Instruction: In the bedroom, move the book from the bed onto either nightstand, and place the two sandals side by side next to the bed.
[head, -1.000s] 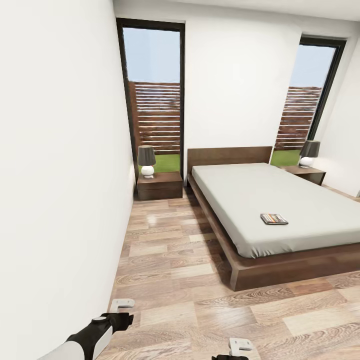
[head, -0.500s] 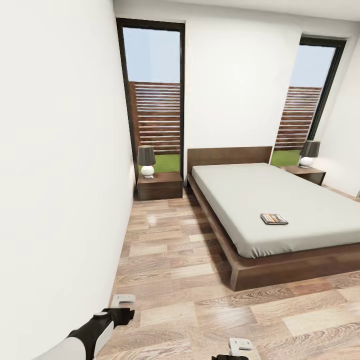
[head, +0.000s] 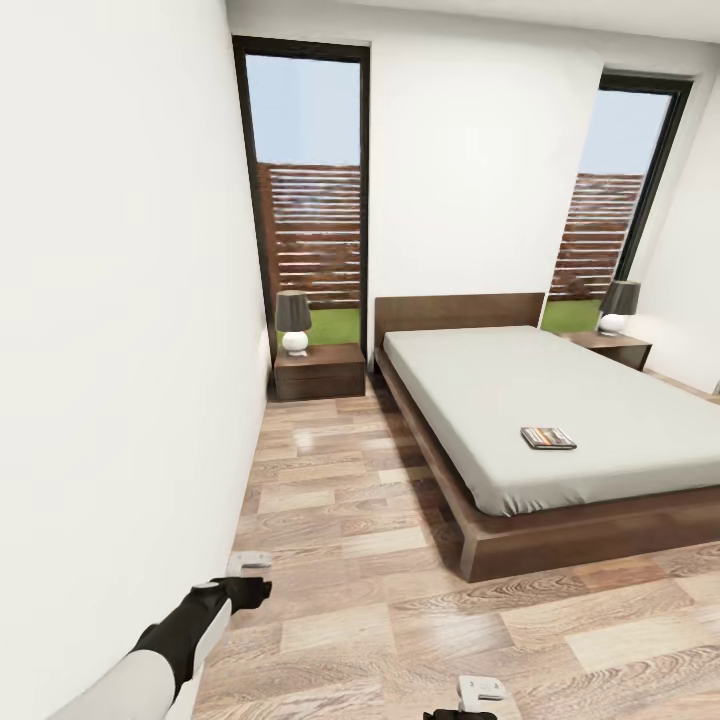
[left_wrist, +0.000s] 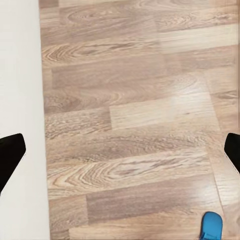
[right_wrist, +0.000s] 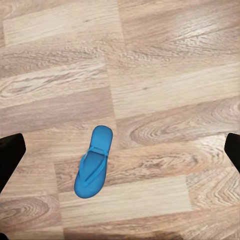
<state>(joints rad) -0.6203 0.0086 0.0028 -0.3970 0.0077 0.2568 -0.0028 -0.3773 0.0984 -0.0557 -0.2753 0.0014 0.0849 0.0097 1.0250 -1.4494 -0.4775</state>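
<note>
Head view: one book (head: 547, 437), two nightstands (head: 319, 371); both grippers (left_wrist: 120, 155) wide apart, empty.

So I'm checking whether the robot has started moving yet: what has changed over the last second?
Only the left arm moved: its left claw went forward and up in the head view, from near the bottom edge toward the bed. Nothing was taken hold of or let go. The camera, the right claw, the book on the mattress and the blue sandal on the floor stayed as they were.
</note>
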